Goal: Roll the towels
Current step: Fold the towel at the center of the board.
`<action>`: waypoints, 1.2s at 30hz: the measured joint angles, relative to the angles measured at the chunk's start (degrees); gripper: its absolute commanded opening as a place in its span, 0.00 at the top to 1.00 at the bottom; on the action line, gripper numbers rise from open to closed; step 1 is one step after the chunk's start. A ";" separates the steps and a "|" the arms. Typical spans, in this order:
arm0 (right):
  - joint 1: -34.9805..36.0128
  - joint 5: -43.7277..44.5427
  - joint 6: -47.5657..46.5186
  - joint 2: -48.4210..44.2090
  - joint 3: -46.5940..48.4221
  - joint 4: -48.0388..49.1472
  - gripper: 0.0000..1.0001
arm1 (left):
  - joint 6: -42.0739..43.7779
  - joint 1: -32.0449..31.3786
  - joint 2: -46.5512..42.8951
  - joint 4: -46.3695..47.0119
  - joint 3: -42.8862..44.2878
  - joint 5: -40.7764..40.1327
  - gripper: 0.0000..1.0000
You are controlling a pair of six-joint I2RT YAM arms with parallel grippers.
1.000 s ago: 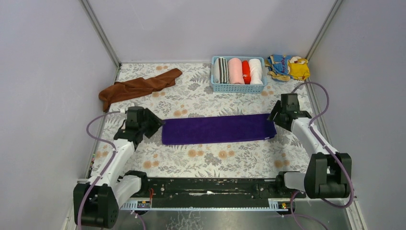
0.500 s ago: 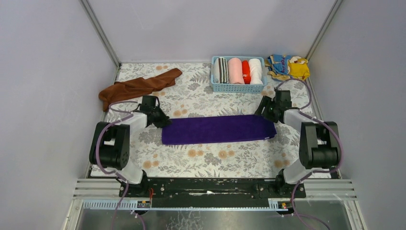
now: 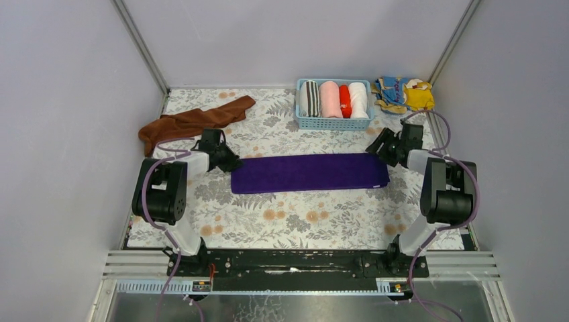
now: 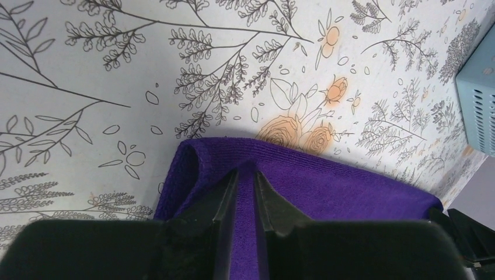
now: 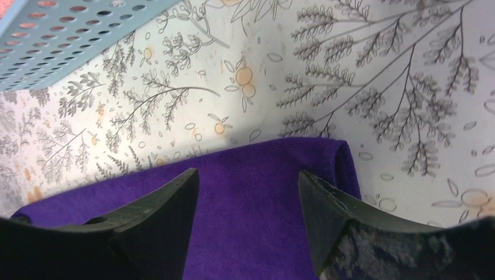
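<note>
Left jaws pinched on purple towel end; right jaws wide open astride other end, empty. Likely limp terry: grip end edges.

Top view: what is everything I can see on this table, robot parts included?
purple towel: one, deep purple, folded into a long strip across the middle
rust-brown towel: one, rust-brown, crumpled at far left
basket: one, light blue, far centre-right
rolled towels: four, striped, pink, red, white, in the basket
patterned cloth: one, yellow and blue, far right corner
table: one, floral cover
left gripper: one, black, pinching the purple towel's left end
right gripper: one, black, open over its right end
</note>
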 measured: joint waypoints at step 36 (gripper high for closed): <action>-0.57 8.41 -5.07 -18.32 -5.77 -22.40 0.24 | 6.75 -4.48 -20.68 -14.51 -6.51 -5.70 0.46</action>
